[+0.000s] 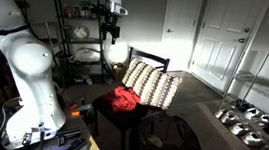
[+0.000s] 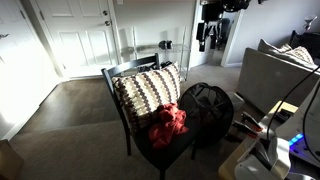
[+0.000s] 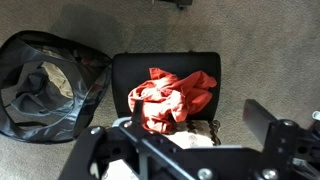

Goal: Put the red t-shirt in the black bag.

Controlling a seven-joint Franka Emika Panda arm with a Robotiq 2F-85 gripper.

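Note:
The red t-shirt lies crumpled on the black chair seat, in front of a striped pillow. It shows in both exterior views. The black bag stands open on the floor beside the chair and shows in both exterior views. My gripper is open and empty, high above the chair and looking down on the shirt. It hangs well above the scene in both exterior views.
The pillow leans on the chair back. A shelf rack stands behind the arm. Shoes line the floor by a white door. A sofa stands near the bag.

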